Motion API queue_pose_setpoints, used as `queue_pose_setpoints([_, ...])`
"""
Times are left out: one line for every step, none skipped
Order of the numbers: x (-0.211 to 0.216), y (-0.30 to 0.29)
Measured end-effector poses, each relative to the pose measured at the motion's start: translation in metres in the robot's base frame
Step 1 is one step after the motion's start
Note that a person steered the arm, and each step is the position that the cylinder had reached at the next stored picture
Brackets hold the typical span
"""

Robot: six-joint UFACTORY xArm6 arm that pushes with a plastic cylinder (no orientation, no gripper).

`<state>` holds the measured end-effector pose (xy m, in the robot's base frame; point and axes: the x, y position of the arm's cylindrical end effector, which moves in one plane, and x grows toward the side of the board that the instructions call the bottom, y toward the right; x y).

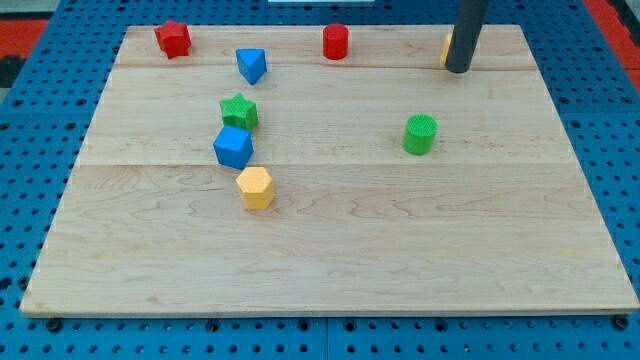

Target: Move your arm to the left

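Note:
My tip (pixel 459 69) rests on the wooden board (pixel 330 250) near the view's top right. A yellow block (pixel 446 50) is mostly hidden right behind the rod on its left side, touching or nearly touching it. A red cylinder (pixel 335 42) stands to the tip's left at the top. A green cylinder (pixel 421 134) lies below and a little left of the tip. Far to the left are a blue triangular block (pixel 251 65), a red block (pixel 173 39), a green star (pixel 240 111), a blue cube (pixel 233 147) and a yellow hexagonal block (pixel 256 187).
The board lies on a blue perforated table (pixel 30 110). Its edges run close to the view's borders at the top and bottom.

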<state>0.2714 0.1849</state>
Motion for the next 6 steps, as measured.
queue_pose_setpoints([-0.019, 0.014])
queue_pose_setpoints([-0.004, 0.031])
queue_pose_setpoints([-0.004, 0.034])
queue_pose_setpoints([-0.004, 0.034])
queue_pose_setpoints([0.012, 0.001])
queue_pose_setpoints([0.013, -0.082])
